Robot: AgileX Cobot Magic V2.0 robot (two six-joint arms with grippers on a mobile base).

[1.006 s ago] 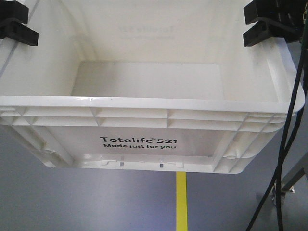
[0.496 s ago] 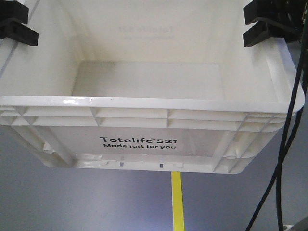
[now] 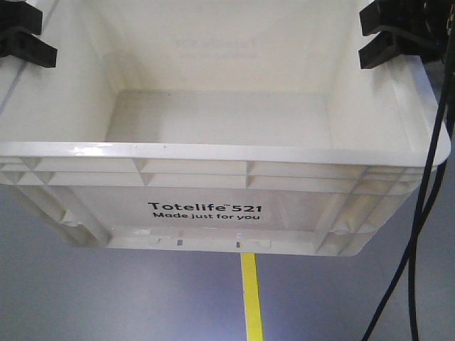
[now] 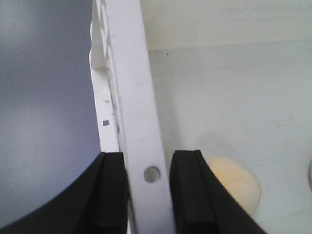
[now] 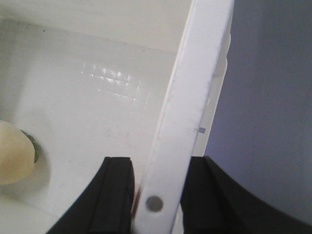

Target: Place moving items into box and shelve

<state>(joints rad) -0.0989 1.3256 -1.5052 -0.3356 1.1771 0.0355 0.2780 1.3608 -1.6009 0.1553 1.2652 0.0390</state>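
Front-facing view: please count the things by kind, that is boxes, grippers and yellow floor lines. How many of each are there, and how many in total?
box, white: 1
grippers, the left gripper and the right gripper, both black, each shut on the box rim: 2
yellow floor line: 1
Total: 4

One white crate (image 3: 85,174), one cream round object (image 4: 236,183), one yellow floor stripe (image 3: 250,298) at six o'clock and two grippers are showing: left gripper (image 3: 32,34), right gripper (image 3: 373,35).

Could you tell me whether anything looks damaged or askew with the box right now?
Nothing stands out. The box looks intact and roughly level, the left gripper and right gripper each shut squarely on a side rim, and a cream item lies inside.
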